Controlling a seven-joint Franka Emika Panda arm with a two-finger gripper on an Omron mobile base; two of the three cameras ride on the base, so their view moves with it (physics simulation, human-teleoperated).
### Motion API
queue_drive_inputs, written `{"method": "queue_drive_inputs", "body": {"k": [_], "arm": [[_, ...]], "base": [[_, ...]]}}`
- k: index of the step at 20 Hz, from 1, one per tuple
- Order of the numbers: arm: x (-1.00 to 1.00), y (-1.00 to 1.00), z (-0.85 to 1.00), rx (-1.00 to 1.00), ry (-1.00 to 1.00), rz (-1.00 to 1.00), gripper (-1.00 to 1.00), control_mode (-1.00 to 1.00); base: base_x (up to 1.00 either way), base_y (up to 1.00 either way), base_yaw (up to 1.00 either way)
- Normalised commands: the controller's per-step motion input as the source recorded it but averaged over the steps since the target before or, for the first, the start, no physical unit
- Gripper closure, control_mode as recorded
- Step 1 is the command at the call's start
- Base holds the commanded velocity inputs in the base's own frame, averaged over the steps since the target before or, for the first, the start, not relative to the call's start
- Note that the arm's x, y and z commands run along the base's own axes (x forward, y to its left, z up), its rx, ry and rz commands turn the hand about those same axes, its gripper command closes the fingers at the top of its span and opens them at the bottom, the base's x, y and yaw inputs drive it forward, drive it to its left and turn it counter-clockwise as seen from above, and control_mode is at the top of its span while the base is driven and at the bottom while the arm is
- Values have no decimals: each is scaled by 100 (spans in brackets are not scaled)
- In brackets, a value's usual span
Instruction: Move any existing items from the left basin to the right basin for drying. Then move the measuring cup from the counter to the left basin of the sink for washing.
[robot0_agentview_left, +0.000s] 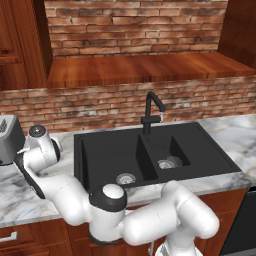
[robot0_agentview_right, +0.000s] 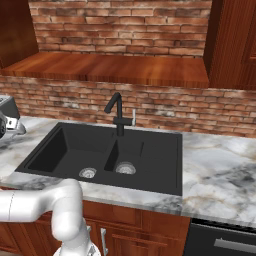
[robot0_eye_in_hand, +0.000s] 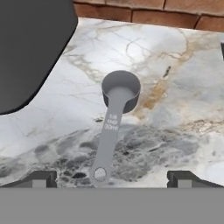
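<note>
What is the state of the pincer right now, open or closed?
Pincer: open, holding nothing, its tips spread wide above the tiny grey metallic measuring cup on the white marble counter.

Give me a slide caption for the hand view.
Open gripper above a grey measuring cup lying on the marble counter, handle toward the camera.
</note>
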Motion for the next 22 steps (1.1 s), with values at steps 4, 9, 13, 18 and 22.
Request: {"method": "queue_drive_inputs", "body": {"k": [4,9,13,18,22], "arm": [[22,8,-19,0,1,0,-100,-100],[25,16,-11,0,2,0,-100,-100],[24,24,-8,0,4,0,-100,-100],[24,22,-11,0,4,0,-100,-100],[10,9,-12,0,2,-1,-100,-100]], "base": [[0,0,0],[0,0,0],[0,0,0],[0,0,0],[0,0,0]]}}
